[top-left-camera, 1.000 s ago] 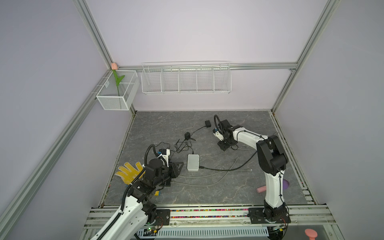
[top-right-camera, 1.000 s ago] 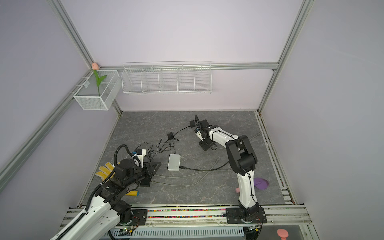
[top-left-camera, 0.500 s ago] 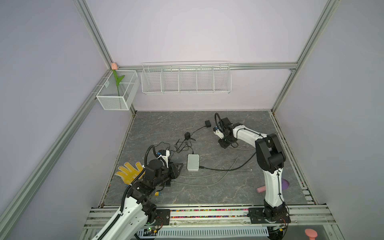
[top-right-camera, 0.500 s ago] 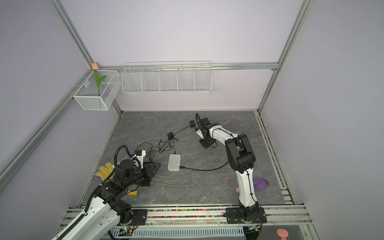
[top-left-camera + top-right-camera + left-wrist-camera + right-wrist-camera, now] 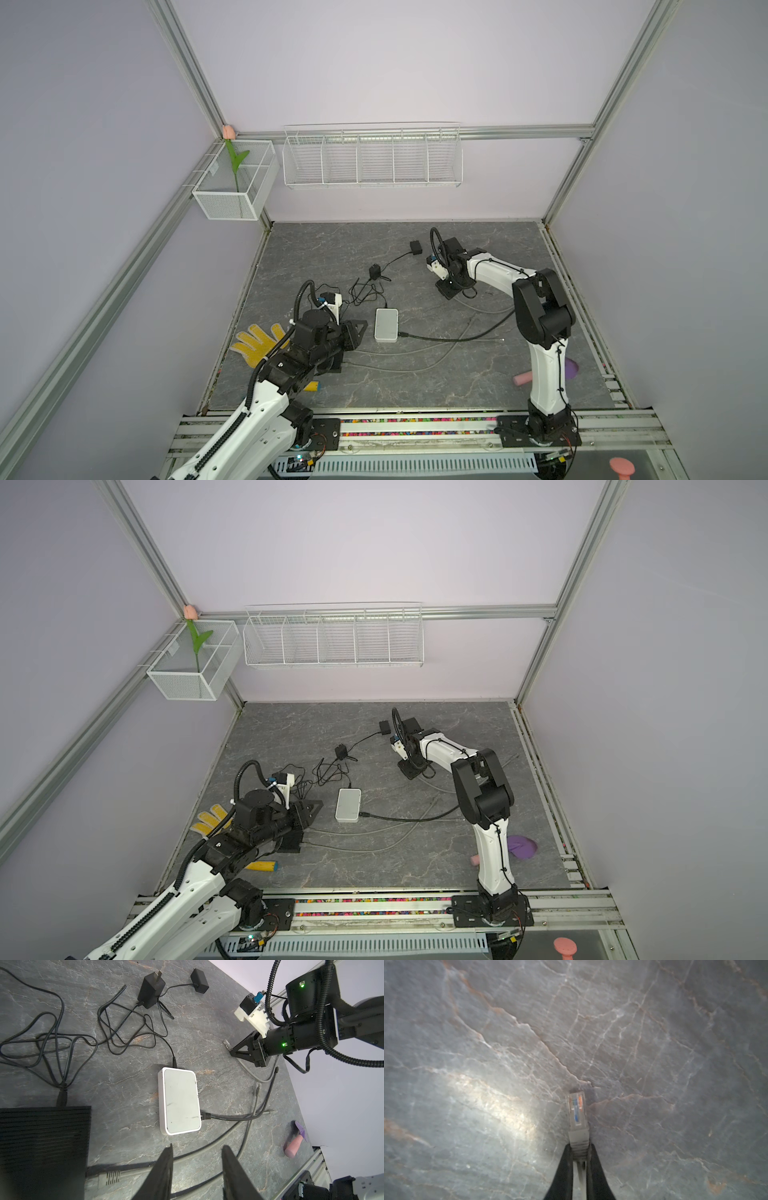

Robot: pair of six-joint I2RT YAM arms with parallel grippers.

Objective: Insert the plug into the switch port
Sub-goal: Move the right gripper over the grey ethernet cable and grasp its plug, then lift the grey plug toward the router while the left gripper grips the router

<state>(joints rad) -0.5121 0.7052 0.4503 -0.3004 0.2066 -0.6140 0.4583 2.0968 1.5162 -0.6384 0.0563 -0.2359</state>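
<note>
Left wrist view, nearest: left gripper (image 5: 197, 1148) spread, nothing between black wedge fingers, frame bottom centre. Beyond, mid-frame: switch (image 5: 179, 1101), flat white rounded plastic box, scuffed top; black cable (image 5: 228, 1117) already seated in its lower-right edge. Farther, upper right: right gripper (image 5: 231, 1052) low at table (image 5: 124, 1084), grey, stone-veined, matte. Right wrist view: jaws pinching ribbed grey boot of plug (image 5: 577, 1113), clear-bodied, coloured wires visible inside. Plug well apart from switch. Judgement: grasp done; carry, align, insert left.
</note>
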